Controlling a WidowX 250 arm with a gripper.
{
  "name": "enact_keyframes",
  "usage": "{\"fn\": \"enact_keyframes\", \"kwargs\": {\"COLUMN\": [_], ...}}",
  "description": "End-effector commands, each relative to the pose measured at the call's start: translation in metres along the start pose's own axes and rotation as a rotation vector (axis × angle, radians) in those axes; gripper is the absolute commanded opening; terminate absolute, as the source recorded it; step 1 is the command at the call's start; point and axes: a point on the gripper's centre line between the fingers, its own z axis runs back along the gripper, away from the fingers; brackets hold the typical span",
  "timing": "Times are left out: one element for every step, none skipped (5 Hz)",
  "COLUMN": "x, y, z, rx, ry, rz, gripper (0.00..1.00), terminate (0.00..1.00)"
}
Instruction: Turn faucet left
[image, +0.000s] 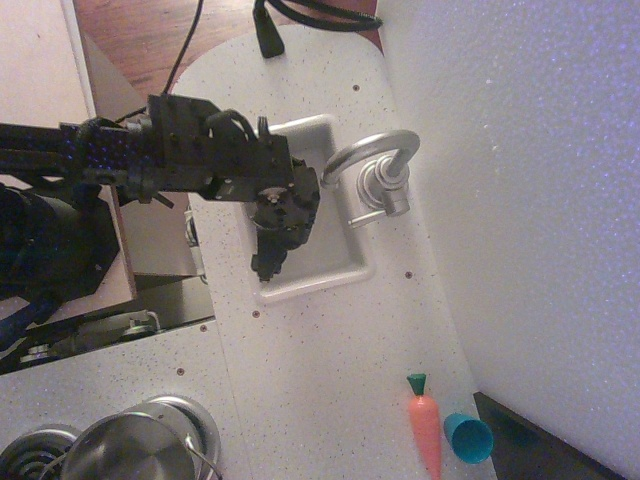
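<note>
- The faucet (383, 178) stands on the worktop (330, 340) at the sink's (345, 272) rim, on the side toward the wall-side edge; its gooseneck arcs back over the basin, so the spout is where a sideways push would swing it
- The end effector (268, 262) hangs over the basin beside the spout, apart from it, holding nothing; whether its jaws are parted I cannot tell, since its black body hides them
- A toy carrot (426, 432) and a teal cup (467, 437) lie near the wall-side edge, well apart from the faucet; a steel pot (135, 450) sits at the opposite corner, also out of the way
</note>
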Motion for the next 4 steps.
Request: {"fn": "enact_keyframes", "kwargs": {"x": [0.0,0.033,0.051,0.063], "y": [0.0,0.004,-0.002,-0.006], "z": [0.0,-0.008,-0.001,0.004], "rx": [0.0,0.039,0.068,0.084], "ry": [0.0,-0.014,-0.005,0.005], "rz": [0.0,-0.036,-0.082,-0.122], "gripper": [1.0,1.0,1.0,1.0], "terminate": [0.0,0.0,0.0,0.0]}}
